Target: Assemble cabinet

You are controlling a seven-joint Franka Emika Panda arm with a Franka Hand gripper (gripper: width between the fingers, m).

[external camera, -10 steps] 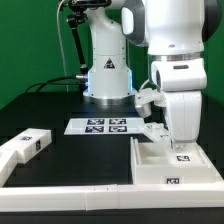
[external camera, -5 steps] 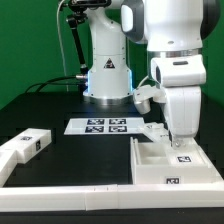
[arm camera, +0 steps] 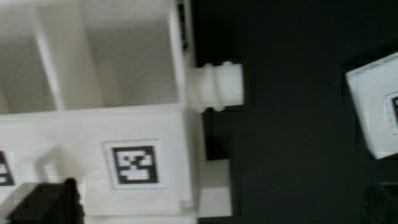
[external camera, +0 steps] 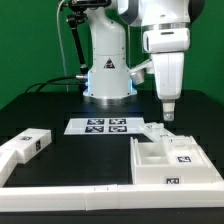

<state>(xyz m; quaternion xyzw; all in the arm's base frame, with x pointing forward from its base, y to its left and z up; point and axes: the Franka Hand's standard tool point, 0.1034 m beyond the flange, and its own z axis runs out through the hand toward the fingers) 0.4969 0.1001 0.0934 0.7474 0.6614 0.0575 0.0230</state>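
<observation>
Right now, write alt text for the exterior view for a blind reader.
The white robot's hand hovers above the open cabinet shell on a black table. The marker board lies mid-table; a small tagged block sits at the exterior view's left.

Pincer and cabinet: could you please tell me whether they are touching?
Apart. The exterior view shows the pincer hanging above the cabinet, with a clear gap between them.

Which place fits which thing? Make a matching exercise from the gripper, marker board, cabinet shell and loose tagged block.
Things: 1 gripper; 2 marker board; 3 cabinet shell; 4 loose tagged block.
Places: A exterior view's left; B raised, over the shell; C table centre, lying flat; D exterior view's right, on the table.
Pairs: 1-B, 2-C, 3-D, 4-A.
</observation>
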